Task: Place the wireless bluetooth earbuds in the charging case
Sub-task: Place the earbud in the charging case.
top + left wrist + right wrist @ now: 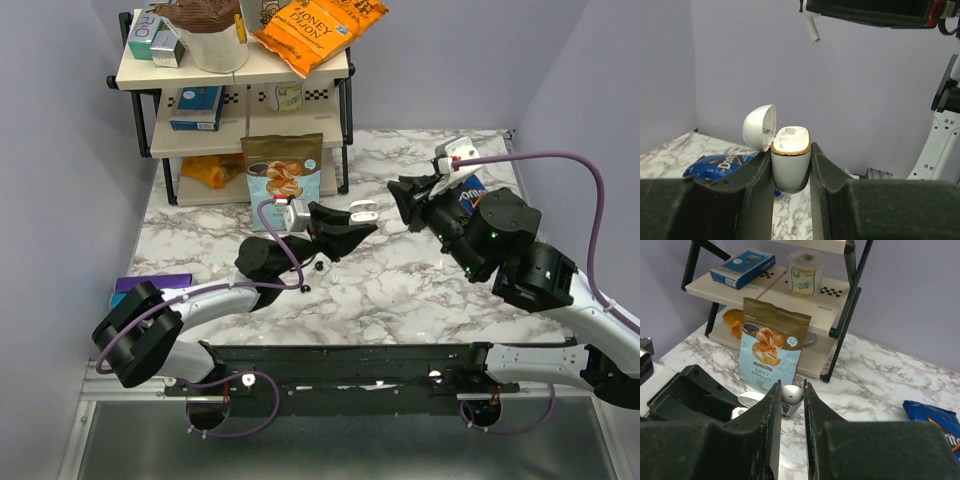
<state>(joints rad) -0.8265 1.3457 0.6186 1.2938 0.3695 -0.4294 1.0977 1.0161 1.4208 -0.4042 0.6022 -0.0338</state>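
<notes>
The white earbud (pixel 812 29) is half hidden in the right end effector (pixel 791 386), which pinches it between nearly closed jaws. It hangs above the case (pixel 790 175) without touching it. The left end effector (pixel 791 151) is clamped on this open white case, whose base is hidden between its jaws, and holds it upright over the middle of the worktop (pixel 420 290).

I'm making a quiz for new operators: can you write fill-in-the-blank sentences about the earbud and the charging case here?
The left gripper clamps the charging case, whose lid is ____.
The case's rim is ____ coloured.
The right gripper pinches a ____ earbud.
The snack bag behind that earbud reads ____ chips.
Missing words: open, gold, white, cassava.
</notes>
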